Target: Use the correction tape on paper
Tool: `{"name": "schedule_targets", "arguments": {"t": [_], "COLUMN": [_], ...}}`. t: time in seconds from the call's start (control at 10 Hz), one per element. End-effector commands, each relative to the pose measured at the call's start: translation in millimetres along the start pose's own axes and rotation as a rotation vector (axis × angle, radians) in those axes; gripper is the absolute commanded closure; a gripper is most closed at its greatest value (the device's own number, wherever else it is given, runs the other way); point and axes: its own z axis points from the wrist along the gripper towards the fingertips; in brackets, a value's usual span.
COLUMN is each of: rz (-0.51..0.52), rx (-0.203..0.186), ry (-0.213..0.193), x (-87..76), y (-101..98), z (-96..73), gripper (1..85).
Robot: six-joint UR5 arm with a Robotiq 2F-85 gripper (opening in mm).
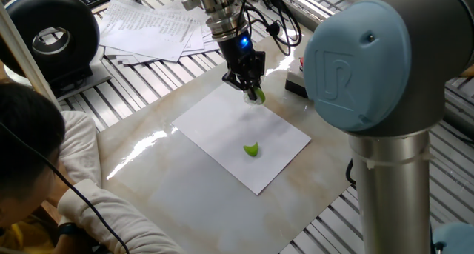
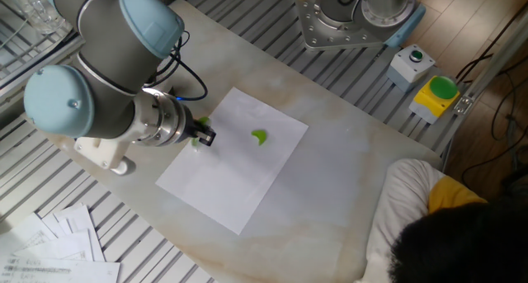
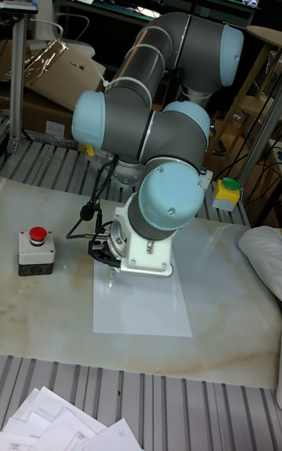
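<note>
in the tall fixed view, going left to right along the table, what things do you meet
red-button box → tool, shut on a green-tipped correction tape and poised over the paper's left part → the paper → yellow box with a green button → a person's white-sleeved arm at the right edge.

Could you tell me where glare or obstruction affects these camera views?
One fixed view: bright glare streaks on the table left of the paper, and the arm's big joint fills the right foreground. Tall fixed view: the arm hides much of the paper and the gripper sits in shadow.
</note>
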Motion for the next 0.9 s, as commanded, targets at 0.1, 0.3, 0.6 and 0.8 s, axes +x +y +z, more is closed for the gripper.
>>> {"name": "schedule_targets", "arguments": {"t": [0.1,0.3,0.6,0.8], "rz": [-0.011,-0.012,-0.015,-0.019], "rx": [-0.009,-0.007,0.001,0.005], "ry": [-0.020,-0.023,-0.024,-0.023], "x": [-2.9,-2.1,-1.7,-1.0], "y": [3.7,4.0,1.9,0.0], "z": [12.7,17.1,18.8,20.3], "gripper": [84.7,84.7,84.7,84.7]}}
